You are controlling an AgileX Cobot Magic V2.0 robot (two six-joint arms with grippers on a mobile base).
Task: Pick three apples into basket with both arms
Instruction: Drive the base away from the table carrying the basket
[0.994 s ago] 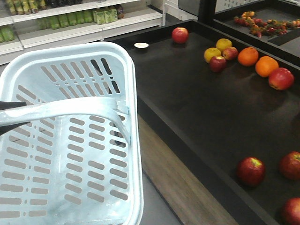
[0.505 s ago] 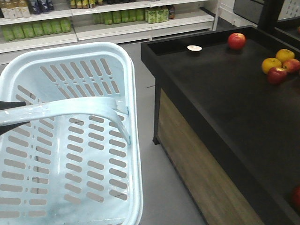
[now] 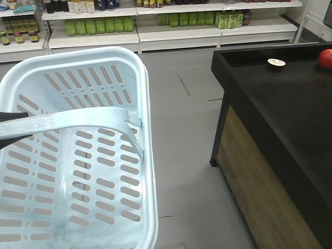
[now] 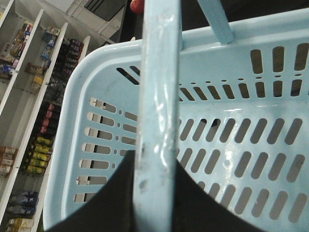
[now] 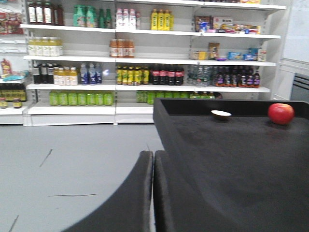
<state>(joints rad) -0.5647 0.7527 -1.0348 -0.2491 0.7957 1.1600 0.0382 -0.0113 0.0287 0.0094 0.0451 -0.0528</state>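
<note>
Zero fruit in basket [image 3: 148, 111], held by handle [image 3: 78, 120] in left gripper [image 4: 153, 166]; right gripper [image 5: 153, 159] pinched closed, empty; turning left, away from apple [image 3: 326, 58] upper right.

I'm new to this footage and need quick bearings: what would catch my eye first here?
The big pale blue basket fills the left of the front view, empty, its handle held in the left gripper. To its right stands a black display table with one red apple at the frame's right edge; shelves of bottled drinks line the back.
</note>
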